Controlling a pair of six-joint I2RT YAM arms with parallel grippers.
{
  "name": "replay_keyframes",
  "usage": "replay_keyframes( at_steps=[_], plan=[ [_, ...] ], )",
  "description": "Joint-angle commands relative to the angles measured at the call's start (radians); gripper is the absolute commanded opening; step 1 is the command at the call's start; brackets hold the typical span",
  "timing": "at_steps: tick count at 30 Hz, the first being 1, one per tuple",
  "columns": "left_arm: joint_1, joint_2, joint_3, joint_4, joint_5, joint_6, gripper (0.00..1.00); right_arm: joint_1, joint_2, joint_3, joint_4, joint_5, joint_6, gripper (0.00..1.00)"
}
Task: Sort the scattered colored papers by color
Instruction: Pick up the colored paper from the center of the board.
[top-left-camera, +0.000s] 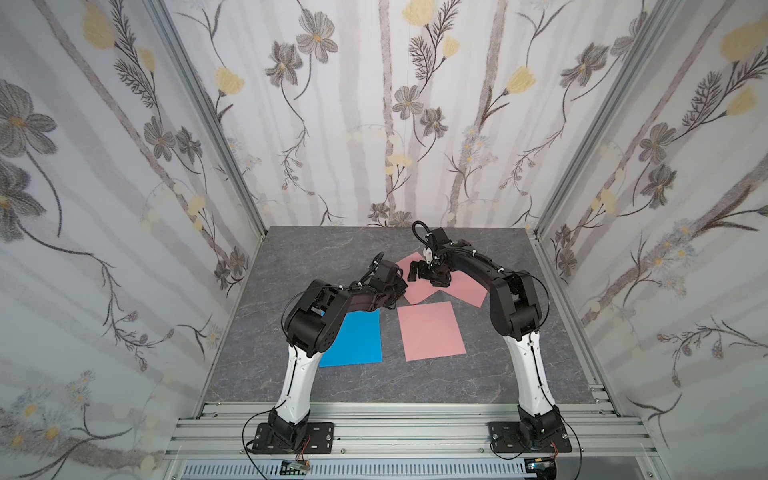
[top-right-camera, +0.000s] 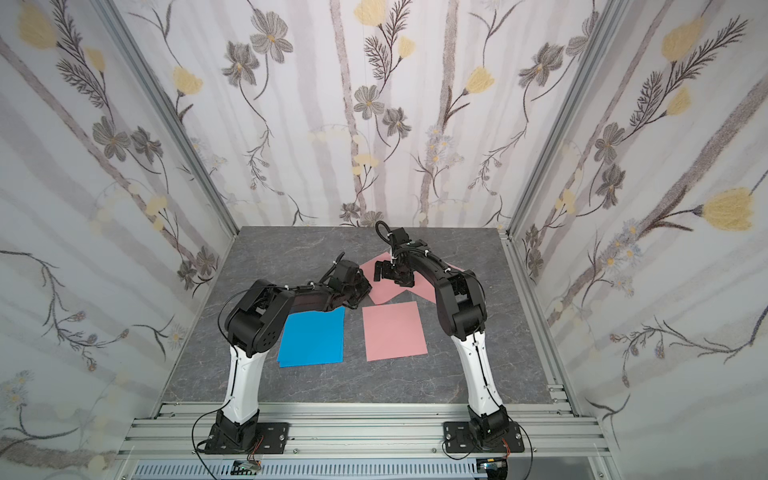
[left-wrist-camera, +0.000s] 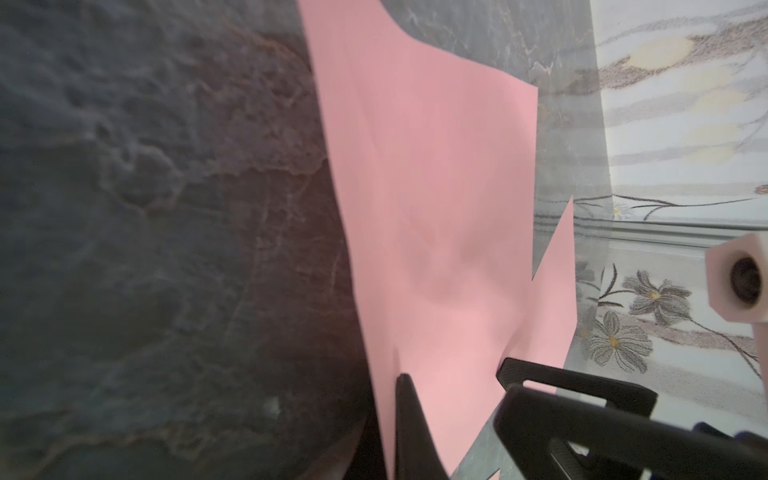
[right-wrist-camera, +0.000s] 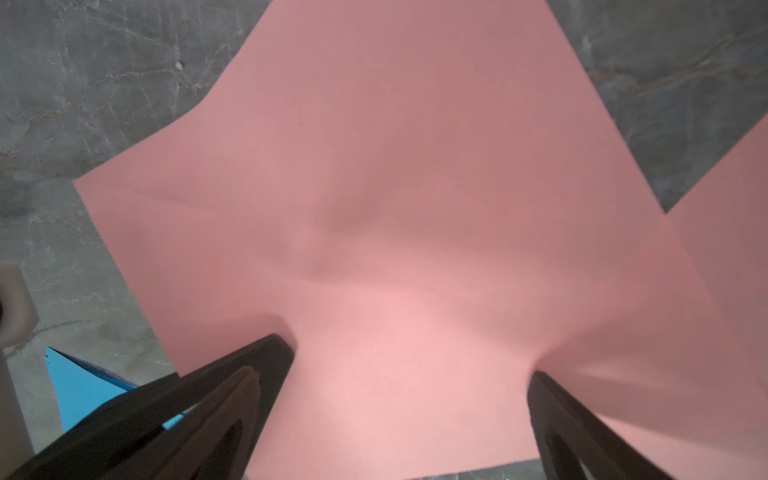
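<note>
Pink sheet (left-wrist-camera: 424, 199) askew (buckled), left hand (left-wrist-camera: 449, 399) clenched on its edge, right hand (right-wrist-camera: 411, 357) spread, pressing it.

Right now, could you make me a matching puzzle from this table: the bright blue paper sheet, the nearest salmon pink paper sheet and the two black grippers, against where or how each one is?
Things:
1. bright blue paper sheet
2. nearest salmon pink paper sheet
3. left gripper
4. right gripper

Places or states:
A. jaws wide, tips down on the far pink sheet
B. flat, alone, touched by nothing
C. flat, partly hidden behind the left arm
D. shut on the far pink sheet's edge

Pairs: 1-C, 2-B, 3-D, 4-A
</note>
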Motion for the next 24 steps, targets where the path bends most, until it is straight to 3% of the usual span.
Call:
replay_keyframes(
  at_steps=[1,10,14,24],
  plan=[
    [0.002,-0.011,0.036,-0.191,-0.036,0.057,0.0,-0.005,-0.041,-0.004,-0.023,0.001,-0.025,1.0],
    [0.001,-0.062,0.201,-0.324,-0.008,0.198,0.0,-0.039,-0.175,-0.027,-0.025,0.042,-0.069,1.0],
    [0.0,-0.11,0.25,-0.384,0.036,0.275,0.0,-0.065,-0.24,-0.117,-0.026,0.139,-0.106,1.0],
    [-0.048,-0.255,0.32,-0.53,0.118,0.37,0.0,-0.118,-0.357,-0.343,0.036,0.182,-0.13,1.0]
  ],
)
